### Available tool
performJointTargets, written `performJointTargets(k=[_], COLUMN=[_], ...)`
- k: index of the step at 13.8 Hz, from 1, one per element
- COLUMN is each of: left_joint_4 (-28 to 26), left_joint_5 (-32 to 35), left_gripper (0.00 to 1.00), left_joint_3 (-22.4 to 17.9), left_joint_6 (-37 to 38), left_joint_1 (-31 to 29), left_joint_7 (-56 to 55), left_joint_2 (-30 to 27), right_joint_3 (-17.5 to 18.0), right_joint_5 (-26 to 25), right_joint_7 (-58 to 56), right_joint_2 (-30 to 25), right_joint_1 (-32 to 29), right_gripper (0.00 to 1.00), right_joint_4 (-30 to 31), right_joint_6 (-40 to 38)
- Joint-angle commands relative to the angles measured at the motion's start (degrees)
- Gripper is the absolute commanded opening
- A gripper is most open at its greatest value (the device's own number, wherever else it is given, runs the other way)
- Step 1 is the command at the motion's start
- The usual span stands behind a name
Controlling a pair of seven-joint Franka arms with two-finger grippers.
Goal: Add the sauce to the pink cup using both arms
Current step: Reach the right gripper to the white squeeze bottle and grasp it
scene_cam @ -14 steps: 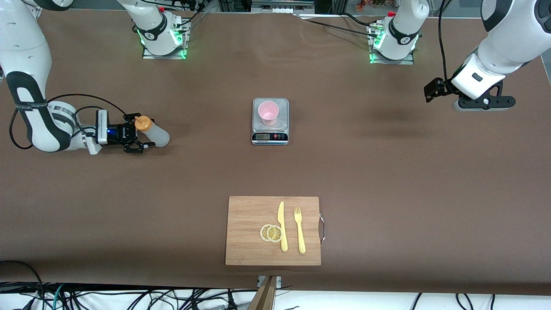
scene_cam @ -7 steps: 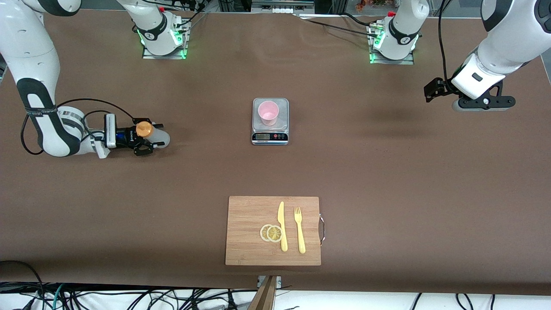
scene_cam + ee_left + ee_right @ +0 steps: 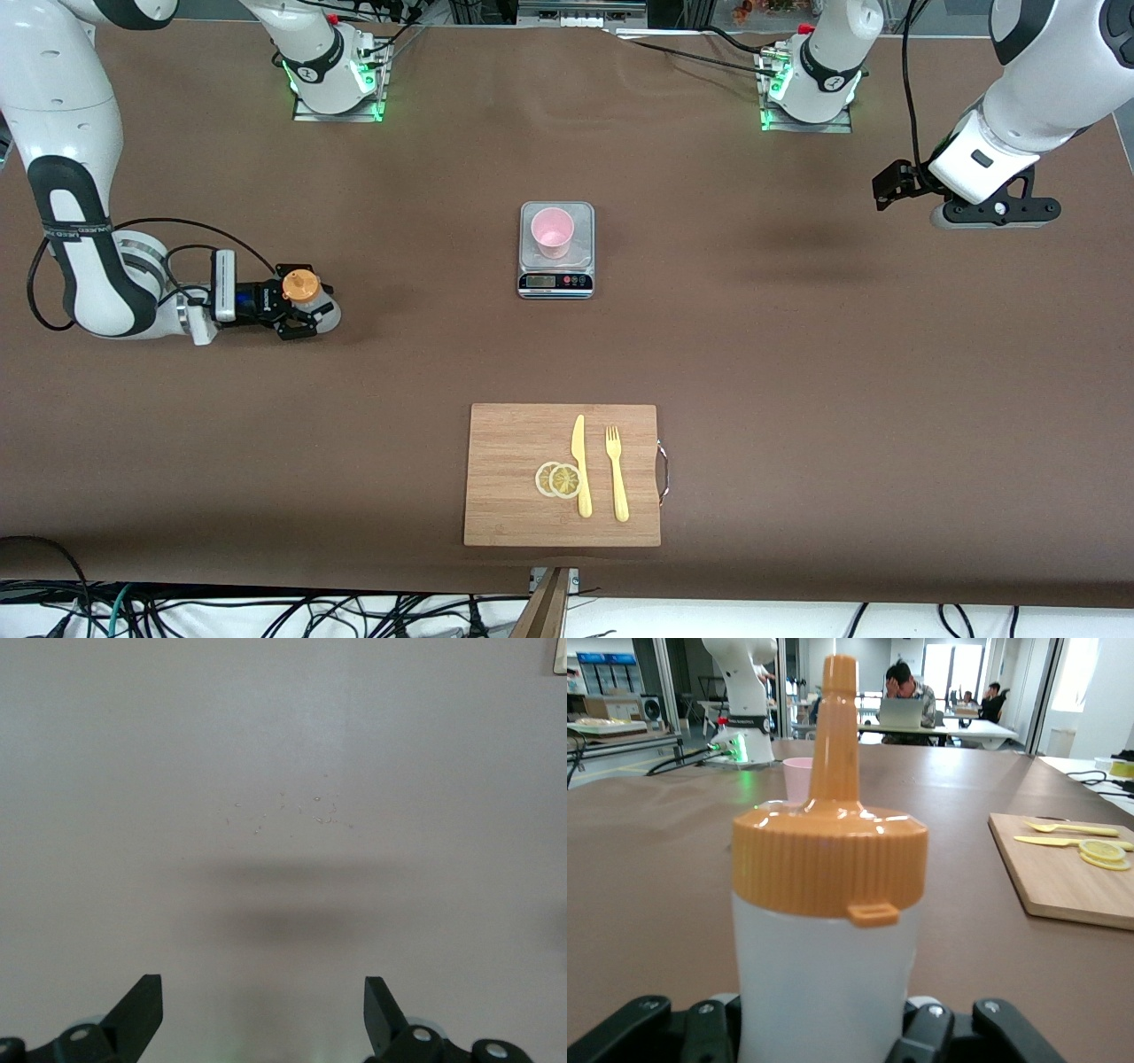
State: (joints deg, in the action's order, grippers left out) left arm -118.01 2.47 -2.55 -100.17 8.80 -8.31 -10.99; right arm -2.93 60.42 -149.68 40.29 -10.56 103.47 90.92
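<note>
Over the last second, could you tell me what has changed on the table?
The right hand has gone from open to closing on the sauce bottle, drifting slightly nearer the front camera. The left hand, pink cup and scale stayed put.

Setting: a robotics lab. You had two white arm bases with green lights (image 3: 337, 84) bolted to a brown-covered table (image 3: 797, 372), loose cables (image 3: 266, 611) along its edge, and people at desks (image 3: 908, 691) under large windows.

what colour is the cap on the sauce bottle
Orange, on the sauce bottle cap; clearest in the right wrist view.
</note>
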Motion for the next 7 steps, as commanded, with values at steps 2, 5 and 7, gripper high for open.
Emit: performJointTargets(k=[2, 5, 7], left_joint_4=[1.2, 1.2, 1.3], left_joint_5=[1.0, 1.0, 1.0], left_gripper=[1.00, 1.00, 1.00], left_joint_3=[0.7, 0.7, 0.7], left_joint_6=[1.3, 1.4, 1.4], left_joint_1=[-0.7, -0.7, -0.7], left_joint_7=[0.8, 0.8, 0.8], left_joint_2=[0.2, 0.2, 0.3], right_joint_3=[-0.1, -0.1, -0.2], right_joint_5=[-0.3, -3.4, -8.4], right_joint_7=[12.2, 21.8, 30.4], right_joint_2=[-4.9, -8.4, -9.4], right_joint_1=[5.7, 12.0, 16.7], right_gripper=[0.00, 0.00, 0.00], right_joint_4=[-1.7, -2.0, -3.4], right_joint_6=[7.7, 17.8, 21.7])
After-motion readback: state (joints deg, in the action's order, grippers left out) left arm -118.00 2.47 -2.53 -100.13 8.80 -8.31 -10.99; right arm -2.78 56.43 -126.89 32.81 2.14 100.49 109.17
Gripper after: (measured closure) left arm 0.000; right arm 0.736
